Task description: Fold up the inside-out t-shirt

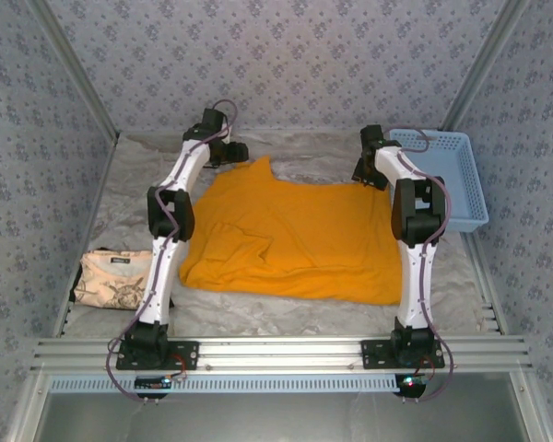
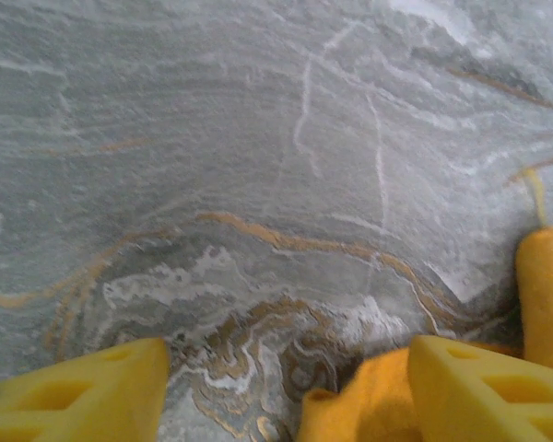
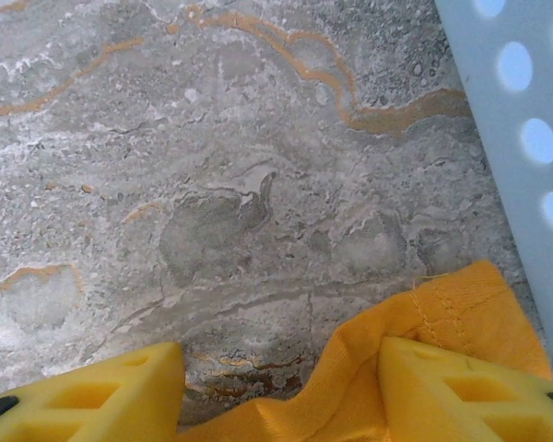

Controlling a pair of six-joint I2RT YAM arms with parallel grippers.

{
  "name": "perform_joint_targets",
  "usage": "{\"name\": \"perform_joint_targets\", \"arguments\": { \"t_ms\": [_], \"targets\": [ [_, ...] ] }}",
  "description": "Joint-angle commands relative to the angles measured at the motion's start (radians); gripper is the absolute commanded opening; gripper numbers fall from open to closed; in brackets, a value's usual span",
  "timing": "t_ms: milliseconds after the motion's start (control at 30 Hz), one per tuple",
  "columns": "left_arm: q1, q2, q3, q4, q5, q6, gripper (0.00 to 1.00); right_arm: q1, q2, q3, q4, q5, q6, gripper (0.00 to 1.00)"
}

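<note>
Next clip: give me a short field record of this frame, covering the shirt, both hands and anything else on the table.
t-shirt: orange-yellow, spread mid-table, rumpled at near left, fold not yet done
left hand: at the shirt's far left edge, fingers apart, cloth by its right finger
right hand: at the far right corner, fingers apart, hemmed corner between them
basket: blue, perforated, far right, beside the right hand
folded cloth: beige with dark drawing, near left, apart from the shirt
table: marbled grey cover
</note>
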Motion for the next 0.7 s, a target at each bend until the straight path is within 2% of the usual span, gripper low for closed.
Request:
{"name": "perform_joint_targets", "arguments": {
  "t_ms": [0, 167, 367, 500, 600, 633, 667],
  "targets": [
    [-0.014, -0.02, -0.068, -0.063, 0.1, 0.021, 0.63, -0.004, 0.032, 0.002, -0.041, -0.016, 0.007, 0.58],
    [-0.014, -0.04, -0.087, -0.042, 0.128, 0.062, 0.49, -0.013, 0.036, 0.001, -0.042, -0.032, 0.018, 0.56],
    [-0.014, -0.053, -0.089, -0.031, 0.19, 0.119, 0.46, -0.013, 0.031, 0.008, -0.047, -0.022, 0.035, 0.56],
    [-0.018, -0.045, -0.085, -0.006, 0.249, 0.143, 0.36, -0.018, 0.04, 0.02, -0.048, -0.033, 0.045, 0.56],
    [-0.023, -0.038, -0.095, -0.016, 0.298, 0.173, 0.33, -0.021, 0.036, 0.018, -0.052, -0.031, 0.059, 0.57],
    [-0.023, -0.037, -0.103, -0.018, 0.301, 0.176, 0.31, -0.02, 0.032, 0.019, -0.054, -0.03, 0.063, 0.59],
    [-0.023, -0.034, -0.106, -0.02, 0.302, 0.183, 0.24, -0.022, 0.028, 0.021, -0.053, -0.03, 0.067, 0.61]
  ]
}}
